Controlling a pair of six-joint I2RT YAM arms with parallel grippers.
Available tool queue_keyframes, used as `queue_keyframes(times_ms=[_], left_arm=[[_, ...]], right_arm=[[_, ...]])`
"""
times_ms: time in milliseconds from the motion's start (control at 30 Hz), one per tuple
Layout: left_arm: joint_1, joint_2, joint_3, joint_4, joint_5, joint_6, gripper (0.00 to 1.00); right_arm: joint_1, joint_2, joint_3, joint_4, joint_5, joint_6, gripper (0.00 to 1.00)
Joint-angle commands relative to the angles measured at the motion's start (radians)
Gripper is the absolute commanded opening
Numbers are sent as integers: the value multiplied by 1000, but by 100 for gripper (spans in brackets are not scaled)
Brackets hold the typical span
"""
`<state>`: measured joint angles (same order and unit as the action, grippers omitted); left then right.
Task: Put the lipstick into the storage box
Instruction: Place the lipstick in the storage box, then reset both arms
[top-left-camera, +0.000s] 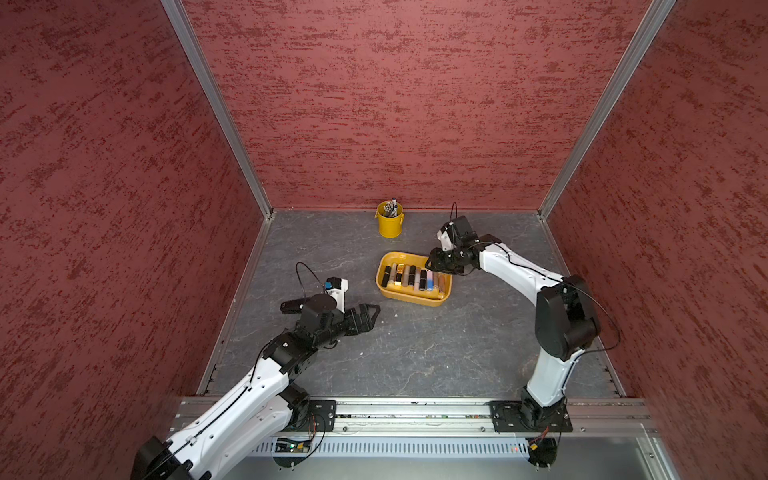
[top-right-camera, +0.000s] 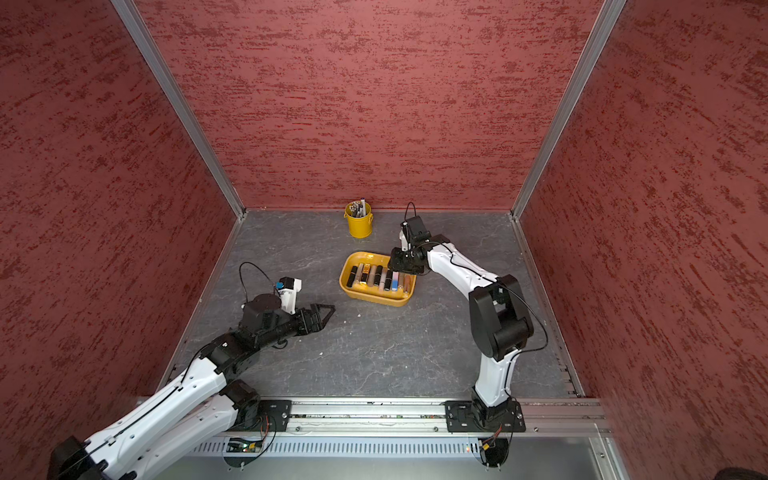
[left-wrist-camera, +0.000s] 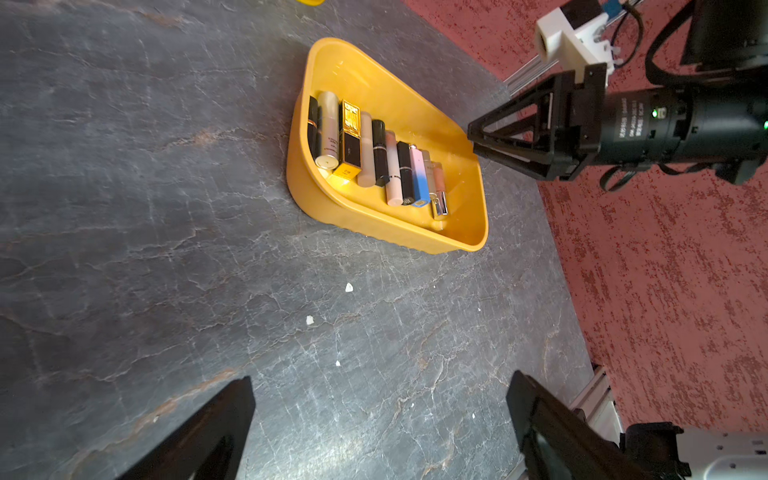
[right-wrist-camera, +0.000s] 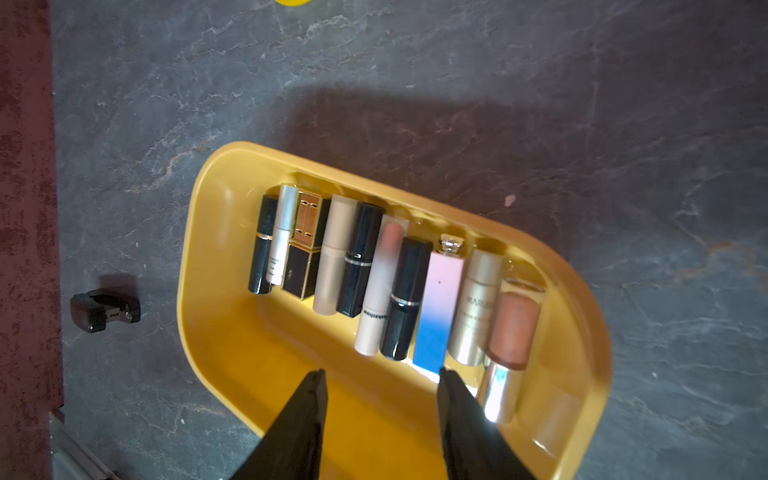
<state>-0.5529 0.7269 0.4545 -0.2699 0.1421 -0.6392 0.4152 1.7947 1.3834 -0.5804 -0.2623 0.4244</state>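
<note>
The storage box is a shallow yellow-orange tray in the middle of the table. Several lipsticks lie in it side by side. At the row's right end lies a pinkish-brown lipstick with a silver cap. My right gripper hovers over that end of the box, open, with nothing between its fingers. My left gripper stands open and empty over bare table, left of the box.
A yellow metal bucket full of pens stands at the back wall behind the box. A small black block lies on the table near the left wall. Red walls enclose the table on three sides.
</note>
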Motion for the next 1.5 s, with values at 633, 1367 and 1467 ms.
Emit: queue_keyframes(times_ms=[633,1367,1467], left_arm=[[30,-245,-85,-49,-493,264,100],[373,-47,-67,145,-337,412,100],[446,-39,-67,154,-286,404,100]], right_arm=[[-120,-618,-764,823,406,-464,77],[-380,-389,-905,1196,269,-460,78],[-393,-371,-923,1275,246,-452,78]])
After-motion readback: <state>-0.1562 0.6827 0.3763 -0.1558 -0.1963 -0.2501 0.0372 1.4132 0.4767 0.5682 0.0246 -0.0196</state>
